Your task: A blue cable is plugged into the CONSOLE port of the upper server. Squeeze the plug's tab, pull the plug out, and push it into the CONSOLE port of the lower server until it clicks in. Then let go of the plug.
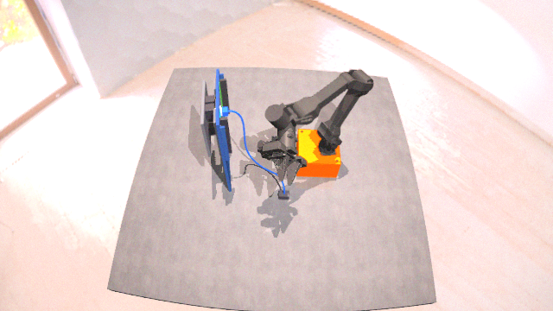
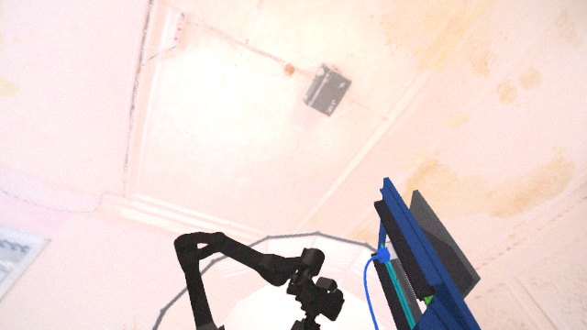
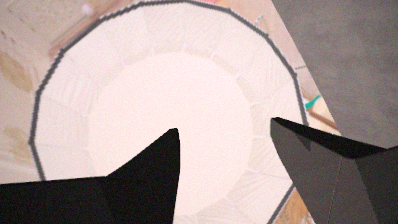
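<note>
The blue plug [image 1: 225, 111] [image 2: 383, 255] sits at the front of the blue rack frame [image 1: 224, 160] [image 2: 431, 257]. The blue cable [image 1: 244, 138] [image 2: 365, 275] curves from it down to a small dark block. The server fronts are seen edge-on, so the port labels and the plug's tab cannot be made out. My gripper [image 1: 285, 180] [image 3: 224, 131] is open, with nothing between its fingers. It is away from the rack and the plug, on the arm's side, above the cable's far end in the top view. Neither plug nor rack shows in the wrist view.
The small dark block [image 1: 283, 195] lies on the grey table [image 1: 346, 259], with a thin dark shadow beside the blue cable. The orange base block [image 1: 320, 168] stands under the arm. A grey panel [image 1: 204, 117] [image 2: 463, 270] stands behind the rack frame.
</note>
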